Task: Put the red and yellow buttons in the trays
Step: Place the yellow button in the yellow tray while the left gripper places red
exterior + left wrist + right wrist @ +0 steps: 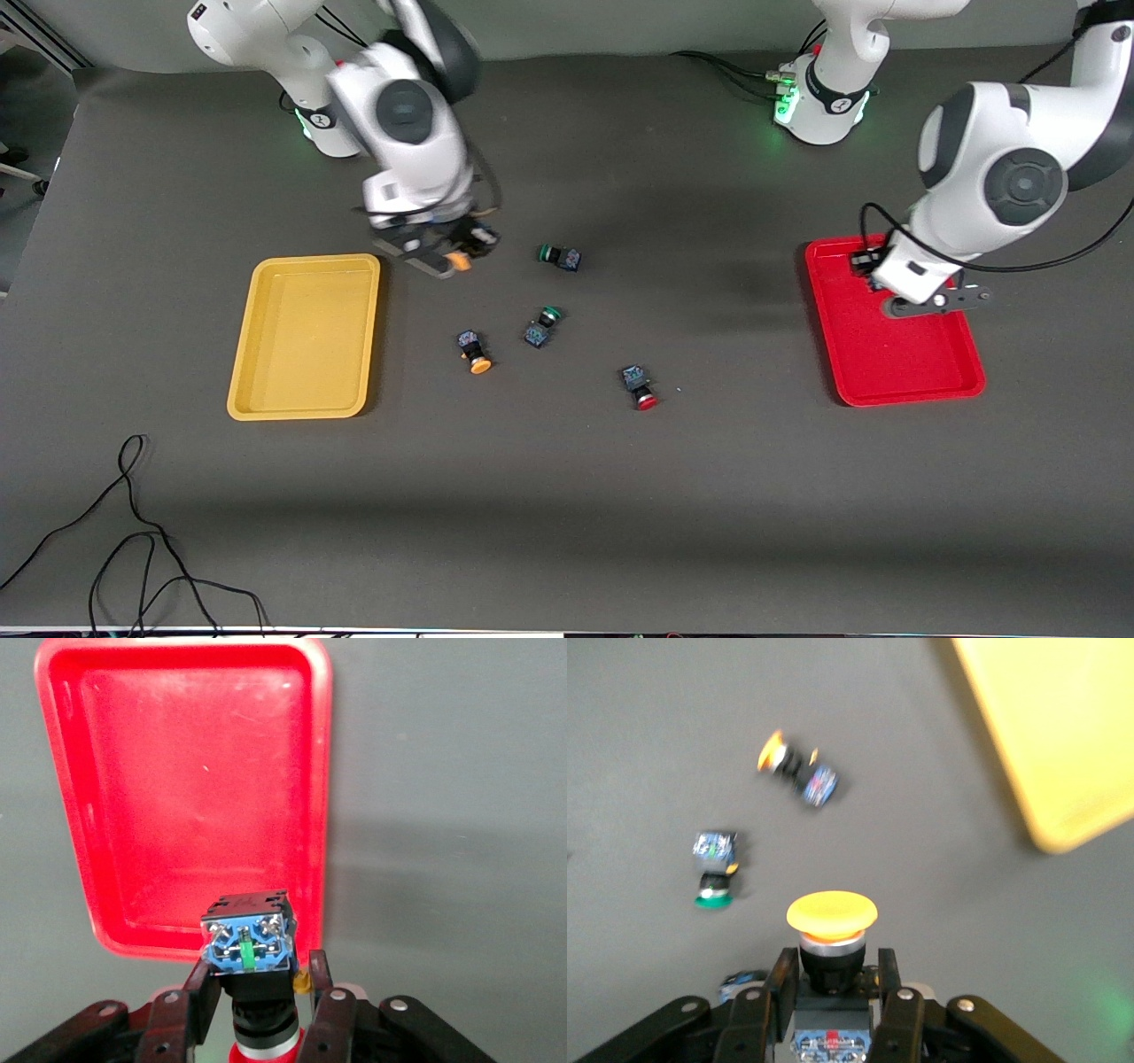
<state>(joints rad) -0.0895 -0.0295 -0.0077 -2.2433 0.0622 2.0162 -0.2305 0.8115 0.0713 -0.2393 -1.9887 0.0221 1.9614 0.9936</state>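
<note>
My right gripper [443, 254] is shut on a yellow-capped button [458, 260], held in the air just beside the yellow tray [306, 335] at the corner nearest the right arm's base. In the right wrist view the gripper [831, 979] grips the button's dark body below its cap [831, 911]. My left gripper [873, 276] is over the red tray [895, 354] near its rim. In the left wrist view it [259, 988] is shut on a red-capped button [248, 939], blue terminal face toward the tray [190, 788]. A second yellow button [475, 351] and a second red button [640, 386] lie on the table. Both trays are empty.
Two green-capped switches [558, 257] [541, 326] lie on the table between the trays, near the loose buttons. A black cable [133, 532] loops on the table close to the front camera, at the right arm's end.
</note>
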